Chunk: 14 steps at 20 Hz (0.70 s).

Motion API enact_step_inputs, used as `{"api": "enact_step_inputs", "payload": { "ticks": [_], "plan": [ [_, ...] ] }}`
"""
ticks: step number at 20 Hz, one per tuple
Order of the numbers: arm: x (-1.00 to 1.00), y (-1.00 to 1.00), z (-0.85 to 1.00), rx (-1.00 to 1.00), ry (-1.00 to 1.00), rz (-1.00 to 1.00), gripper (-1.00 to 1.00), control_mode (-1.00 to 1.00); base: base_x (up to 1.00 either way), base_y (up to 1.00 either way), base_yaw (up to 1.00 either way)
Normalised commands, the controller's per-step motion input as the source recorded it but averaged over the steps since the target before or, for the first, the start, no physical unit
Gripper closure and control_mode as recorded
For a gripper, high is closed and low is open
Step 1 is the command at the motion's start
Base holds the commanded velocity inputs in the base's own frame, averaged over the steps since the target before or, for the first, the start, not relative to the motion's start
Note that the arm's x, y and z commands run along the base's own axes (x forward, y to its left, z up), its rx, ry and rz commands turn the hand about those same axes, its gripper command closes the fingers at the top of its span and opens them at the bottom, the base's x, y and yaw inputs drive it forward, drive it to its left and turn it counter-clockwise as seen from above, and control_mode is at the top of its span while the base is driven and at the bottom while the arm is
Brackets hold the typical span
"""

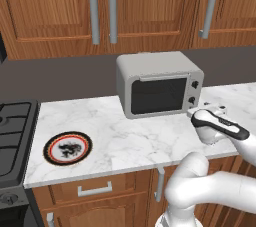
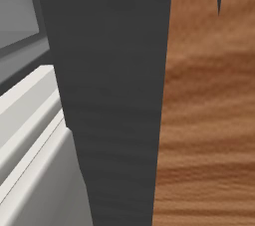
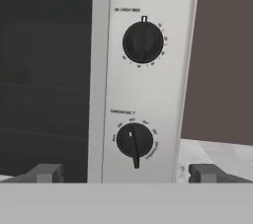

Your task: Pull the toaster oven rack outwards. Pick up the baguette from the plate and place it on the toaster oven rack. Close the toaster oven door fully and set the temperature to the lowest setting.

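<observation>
door [image 1: 159, 96] looks shut already | plate [image 1: 67, 147] sits bare | jaws spread wide, gripping nothing | temperature knob [image 3: 134, 140] dead ahead of jaws, turning it is what's left

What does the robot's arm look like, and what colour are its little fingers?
The robot's arm is smooth, shiny white, made of fat rounded tube shapes joined like elbows. Its hand section is white with a curved black band across the top. In the hand view, the gripper has two small, blocky dark-grey fingertips.

The grey toaster oven [image 1: 159, 83] stands shut; the plate [image 1: 67, 147] lies apparently bare, well left.
</observation>
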Motion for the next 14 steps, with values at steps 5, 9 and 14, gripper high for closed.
{"api": "enact_step_inputs", "payload": {
  "ticks": [5, 9, 14],
  "plan": [
    [0.10, -0.09, 0.00, 0.00, 0.00, 0.00, -1.00, -1.00, 0.00, 0.00, 0.00],
    [0.01, -0.02, 0.00, 0.00, 0.00, 0.00, -1.00, -1.00, 0.00, 0.00, 0.00],
    [0.01, 0.00, -0.02, 0.00, 0.00, 0.00, -1.00, -1.00, 0.00, 0.00, 0.00]
  ]
}}
